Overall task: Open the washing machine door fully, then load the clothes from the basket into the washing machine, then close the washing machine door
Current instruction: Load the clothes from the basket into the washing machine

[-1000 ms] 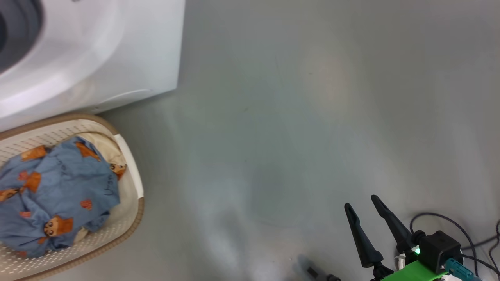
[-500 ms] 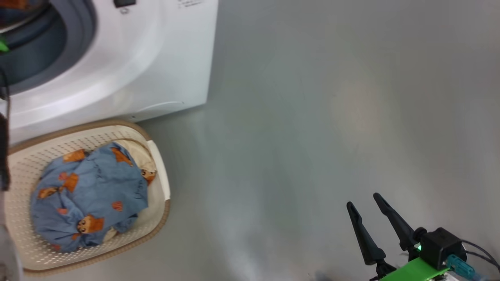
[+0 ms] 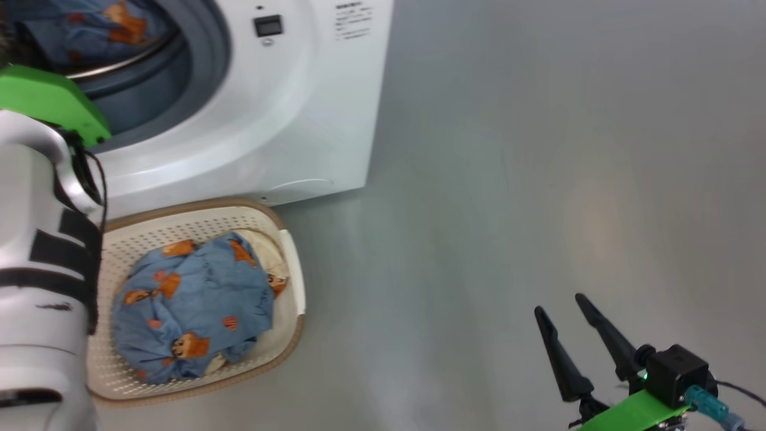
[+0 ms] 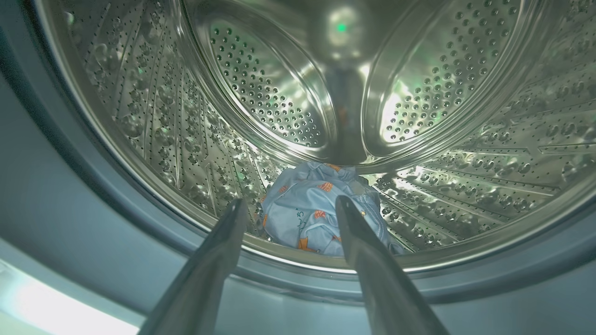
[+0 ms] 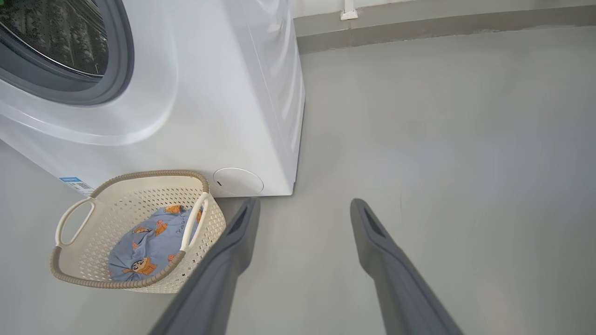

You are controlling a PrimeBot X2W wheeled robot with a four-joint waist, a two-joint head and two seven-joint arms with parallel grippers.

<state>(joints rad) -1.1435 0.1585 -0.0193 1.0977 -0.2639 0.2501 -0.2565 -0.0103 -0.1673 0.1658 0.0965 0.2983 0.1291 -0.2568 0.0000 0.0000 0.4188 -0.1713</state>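
Note:
The white washing machine [image 3: 287, 114] stands with its drum mouth uncovered; its door is out of view. One bundle of light blue bear-print clothes [image 4: 316, 209] lies at the bottom of the steel drum [image 4: 260, 93]. My left gripper [image 4: 288, 207] is open at the grey seal, pointing at that bundle, nothing between its fingers. More of the clothes [image 3: 191, 305] fill the cream basket [image 3: 287, 335] on the floor in front of the machine [image 5: 223, 93], also seen as clothes [image 5: 149, 242] in the basket [image 5: 74, 274]. My right gripper [image 3: 562, 305] [image 5: 302, 204] is open over bare floor, well right of the basket.
My pale left forearm [image 3: 36, 251] with a green wrist piece covers the basket's left end. Grey floor [image 3: 538, 149] spreads to the right of the machine. A wall base with a small white fitting [image 5: 348, 9] runs behind.
The head camera has swung left, bringing the drum mouth, the whole basket and my left forearm into the picture. The right gripper stays open in the same corner.

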